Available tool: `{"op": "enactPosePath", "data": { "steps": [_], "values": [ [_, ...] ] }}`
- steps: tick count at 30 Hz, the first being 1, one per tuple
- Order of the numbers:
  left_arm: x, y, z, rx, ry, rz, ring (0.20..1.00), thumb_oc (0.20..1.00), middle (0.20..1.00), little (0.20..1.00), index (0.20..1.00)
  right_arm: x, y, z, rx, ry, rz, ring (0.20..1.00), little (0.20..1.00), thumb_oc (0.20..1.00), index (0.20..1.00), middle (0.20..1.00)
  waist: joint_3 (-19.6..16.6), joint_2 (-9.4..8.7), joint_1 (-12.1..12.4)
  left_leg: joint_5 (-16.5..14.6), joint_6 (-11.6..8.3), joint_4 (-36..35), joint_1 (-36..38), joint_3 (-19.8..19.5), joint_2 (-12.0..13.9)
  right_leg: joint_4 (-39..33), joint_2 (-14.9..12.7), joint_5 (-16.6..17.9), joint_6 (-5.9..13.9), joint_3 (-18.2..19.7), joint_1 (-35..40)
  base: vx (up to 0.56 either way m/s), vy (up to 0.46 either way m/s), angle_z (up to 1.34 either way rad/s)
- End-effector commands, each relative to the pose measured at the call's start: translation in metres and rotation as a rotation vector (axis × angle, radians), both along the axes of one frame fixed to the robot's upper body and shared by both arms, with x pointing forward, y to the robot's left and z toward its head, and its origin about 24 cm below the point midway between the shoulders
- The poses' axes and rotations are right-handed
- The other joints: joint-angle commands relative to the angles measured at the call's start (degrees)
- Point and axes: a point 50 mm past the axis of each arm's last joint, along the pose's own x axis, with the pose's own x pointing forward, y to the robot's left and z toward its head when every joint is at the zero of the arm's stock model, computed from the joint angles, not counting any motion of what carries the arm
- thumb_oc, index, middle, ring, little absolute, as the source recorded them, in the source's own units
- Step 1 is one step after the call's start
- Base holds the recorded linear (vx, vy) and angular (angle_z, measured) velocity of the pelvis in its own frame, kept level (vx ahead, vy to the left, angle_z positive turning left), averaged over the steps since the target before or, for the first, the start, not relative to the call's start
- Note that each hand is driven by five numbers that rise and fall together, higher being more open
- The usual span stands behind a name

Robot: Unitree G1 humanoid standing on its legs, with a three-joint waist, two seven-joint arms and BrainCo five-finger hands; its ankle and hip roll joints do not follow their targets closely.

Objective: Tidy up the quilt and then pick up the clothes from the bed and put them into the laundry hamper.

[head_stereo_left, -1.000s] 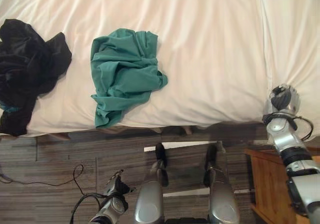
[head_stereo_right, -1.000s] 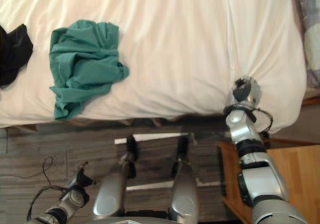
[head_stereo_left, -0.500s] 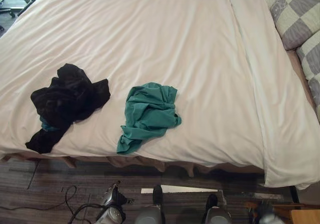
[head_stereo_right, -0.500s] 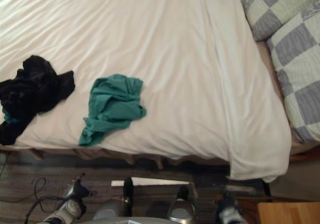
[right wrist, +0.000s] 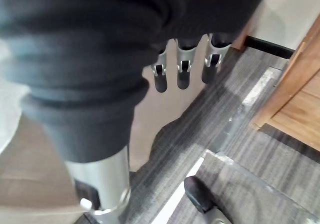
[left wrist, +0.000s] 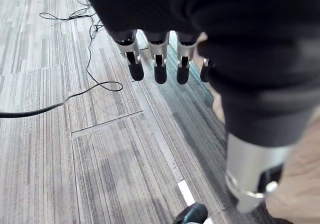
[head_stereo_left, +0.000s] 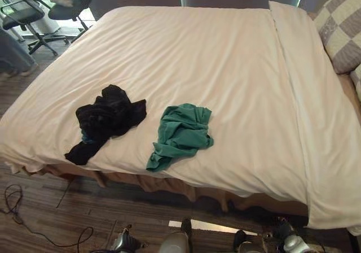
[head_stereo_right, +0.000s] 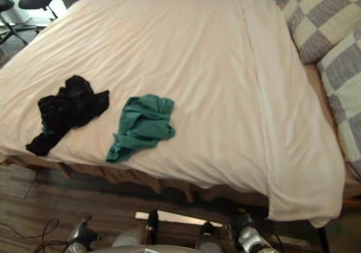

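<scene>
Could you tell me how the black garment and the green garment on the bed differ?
The black garment lies nearer the bed's left edge; the green garment lies to its right, nearer the middle. The black one is the more sprawled, the green one flatter. Both lie crumpled near the front edge of the quilt, apart from each other.

pillows [head_stereo_right: 321, 21] cut off, chairs [head_stereo_left: 34, 10] cropped

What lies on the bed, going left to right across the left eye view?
Black clothes → green garment → folded-back strip of the quilt → checked pillow at the far right edge.
</scene>
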Motion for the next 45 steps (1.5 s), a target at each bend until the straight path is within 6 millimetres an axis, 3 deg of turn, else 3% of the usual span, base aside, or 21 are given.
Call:
{"op": "enactPosePath", "data": {
  "steps": [1,5,7,8,9,10,11,13,14,17,19,21,23,27,28,32,36,38,41,43,45],
  "values": [
    [0.039,0.009,0.015,0.044,-0.143,0.027,1.000,1.000,1.000,1.000,1.000,0.015,0.000,0.007,-0.002,-0.058,0.025,1.000,1.000,1.000,1.000,1.000,1.49,-2.51,-1.21,-0.08,-1.89,-6.70,0.98,-2.28,11.75,-0.75,-3.64,-8.14,5.75,1.43,1.02,0.07,0.632,0.28],
    [0.047,-0.001,0.016,0.030,-0.160,-0.022,1.000,1.000,1.000,1.000,1.000,-0.012,-0.001,-0.003,0.013,0.019,-0.031,1.000,1.000,1.000,1.000,1.000,-0.37,-1.78,-2.24,3.87,-4.12,-11.93,1.32,-1.16,17.17,1.83,-7.45,-8.84,8.37,0.20,2.06,0.08,0.570,0.28],
    [0.047,-0.003,0.016,0.025,-0.155,-0.048,1.000,1.000,1.000,1.000,1.000,-0.023,-0.001,-0.007,0.020,0.045,-0.056,1.000,1.000,1.000,1.000,1.000,-1.09,-2.11,-2.50,3.86,-4.99,-12.43,1.62,-0.01,16.66,2.56,-9.14,-8.12,9.25,-0.39,2.43,0.10,0.494,0.27],
    [0.048,-0.009,0.014,0.018,-0.142,-0.077,1.000,1.000,1.000,1.000,1.000,-0.027,0.002,-0.010,0.026,0.068,-0.069,1.000,1.000,1.000,1.000,1.000,-1.35,-3.59,-2.52,0.85,-4.53,-9.82,1.49,0.87,13.40,3.66,-14.33,0.68,10.91,-0.55,2.57,0.04,0.564,0.13],
    [0.044,-0.008,0.012,0.023,-0.119,-0.074,1.000,1.000,1.000,1.000,1.000,-0.026,0.006,-0.010,0.034,0.072,-0.073,1.000,1.000,1.000,1.000,1.000,-1.09,-4.00,-2.39,-0.41,-3.69,-8.53,1.90,2.35,12.04,5.35,-16.75,3.54,10.91,-2.21,1.40,0.04,0.568,0.07],
    [0.044,-0.008,0.012,0.024,-0.120,-0.075,1.000,1.000,1.000,1.000,1.000,-0.026,0.006,-0.010,0.034,0.071,-0.073,1.000,1.000,1.000,1.000,1.000,-1.11,-4.17,-2.29,-0.51,-3.61,-8.38,1.85,2.49,11.87,5.43,-16.96,3.56,10.91,-2.03,1.24,-0.03,0.525,0.03],
    [0.040,-0.004,0.011,0.035,-0.097,-0.084,1.000,1.000,1.000,1.000,1.000,-0.023,0.018,-0.012,0.067,0.063,-0.075,1.000,1.000,1.000,1.000,1.000,-0.47,-3.25,-1.38,-3.55,-2.11,-6.87,3.62,6.74,11.27,11.82,-18.44,0.36,8.09,-9.48,-0.99,-0.02,0.574,-0.18],
    [0.039,-0.004,0.011,0.032,-0.092,-0.086,1.000,1.000,1.000,1.000,1.000,-0.016,0.024,-0.011,0.081,0.038,-0.058,1.000,1.000,1.000,1.000,1.000,-0.23,-2.88,-1.43,-4.18,-1.29,-6.55,3.98,7.61,10.49,14.81,-16.22,-2.89,6.69,-10.35,-2.18,-0.03,0.505,-0.57],
    [0.040,-0.001,0.012,0.041,-0.080,-0.104,1.000,1.000,1.000,1.000,1.000,-0.004,0.034,-0.009,0.092,0.009,0.006,1.000,1.000,1.000,1.000,1.000,0.86,-2.75,-2.60,-3.78,0.46,-6.13,4.13,7.99,7.87,15.63,-6.76,-6.89,4.74,-6.72,-5.42,-0.01,0.359,-0.53],
    [0.047,-0.003,0.014,0.052,-0.076,-0.167,1.000,1.000,1.000,1.000,1.000,0.005,0.043,-0.005,0.115,-0.039,0.052,1.000,1.000,1.000,1.000,1.000,2.25,-3.58,-5.94,-5.93,1.92,-3.18,4.99,6.12,2.26,10.71,6.47,-10.98,3.25,4.74,-7.09,0.08,0.354,-0.16],
    [0.054,-0.011,0.015,0.061,-0.091,-0.225,1.000,1.000,1.000,1.000,1.000,0.012,0.041,-0.002,0.103,-0.061,0.068,1.000,1.000,1.000,1.000,1.000,2.93,-3.20,-5.95,-8.98,2.96,3.03,4.08,5.51,-1.46,7.13,5.95,-11.25,-0.59,5.72,-4.35,0.08,0.259,0.57],
    [0.055,-0.016,0.014,0.051,-0.094,-0.236,1.000,1.000,1.000,1.000,1.000,0.015,0.041,0.000,0.105,-0.068,0.080,1.000,1.000,1.000,1.000,1.000,2.86,-2.76,-6.38,-9.47,2.26,6.87,2.07,5.67,-1.74,5.97,6.72,-12.15,-1.54,7.78,-3.69,0.02,0.158,0.29],
    [0.063,-0.030,0.014,0.020,-0.127,-0.247,1.000,1.000,1.000,1.000,1.000,0.022,0.035,0.003,0.072,-0.075,0.118,1.000,1.000,1.000,1.000,1.000,4.86,-2.45,-5.40,-2.15,-4.28,20.95,-3.56,4.43,-0.84,3.75,5.41,-11.51,-2.77,8.82,-0.40,-0.05,0.208,-0.36],
    [0.065,-0.042,0.014,-0.037,-0.163,-0.206,1.000,1.000,1.000,1.000,1.000,0.015,0.029,0.001,0.044,-0.043,0.098,1.000,1.000,1.000,1.000,1.000,2.91,-0.92,-6.18,-5.28,-0.96,8.73,-0.21,6.29,4.31,1.99,3.91,-11.23,-0.21,7.97,0.39,0.03,0.320,-0.08],
    [0.064,-0.049,0.014,-0.058,-0.183,-0.193,1.000,1.000,1.000,1.000,1.000,0.019,0.027,0.003,0.032,-0.054,0.104,1.000,1.000,1.000,1.000,1.000,1.87,-0.19,-6.15,-3.42,-0.70,-1.06,3.38,1.94,7.43,2.19,2.22,-11.30,1.40,9.14,0.30,0.04,0.366,-0.03],
    [0.066,-0.065,0.012,-0.111,-0.193,-0.169,1.000,1.000,1.000,1.000,1.000,0.012,0.021,0.001,-0.010,-0.015,0.129,1.000,1.000,1.000,1.000,1.000,-0.32,0.41,-6.10,-1.73,-1.88,-5.68,6.05,-4.96,11.21,1.95,-1.36,-10.28,4.24,9.46,0.21,0.03,0.528,-0.17],
    [0.061,-0.063,0.009,-0.096,-0.149,-0.195,1.000,1.000,1.000,1.000,1.000,-0.011,0.021,-0.010,0.010,0.069,0.057,1.000,1.000,1.000,1.000,1.000,-1.45,-1.20,-6.28,-4.30,-1.73,-6.70,7.01,-3.16,7.79,4.12,-6.60,-5.94,7.65,8.17,-1.11,0.02,0.410,0.06],
    [0.056,-0.052,0.008,-0.081,-0.134,-0.155,1.000,1.000,1.000,1.000,1.000,-0.011,0.025,-0.011,0.041,0.058,0.013,1.000,1.000,1.000,1.000,1.000,-0.50,-1.07,-4.40,-5.66,-0.60,-6.82,8.28,1.31,6.98,8.10,-10.11,-4.31,6.95,0.33,-4.51,-0.12,0.361,-0.13],
    [0.047,-0.042,0.006,-0.064,-0.108,-0.100,1.000,1.000,1.000,1.000,1.000,-0.006,0.026,-0.009,0.059,0.025,-0.032,1.000,1.000,1.000,1.000,1.000,-0.05,-0.28,-3.88,-5.74,0.71,-7.23,8.52,2.99,5.68,12.46,-10.24,-5.73,5.19,-5.47,-5.46,-0.08,0.341,-0.75],
    [0.017,-0.012,0.000,0.002,-0.023,0.020,1.000,1.000,1.000,1.000,1.000,-0.016,0.015,-0.010,0.088,0.001,-0.226,1.000,1.000,1.000,1.000,1.000,0.39,-0.44,-5.20,-5.04,1.53,-7.76,8.32,1.75,3.52,12.73,-2.16,-8.09,4.89,1.45,-7.03,0.01,0.185,-0.45],
    [-0.006,0.017,0.001,0.052,0.024,0.143,1.000,1.000,1.000,1.000,1.000,-0.028,-0.003,-0.010,0.087,-0.006,-0.381,1.000,1.000,1.000,1.000,1.000,0.66,-0.75,-5.26,-5.09,1.79,-7.40,8.04,1.19,1.95,9.83,0.09,-9.25,3.49,3.38,-5.22,0.04,0.070,0.00]
  ]
}}
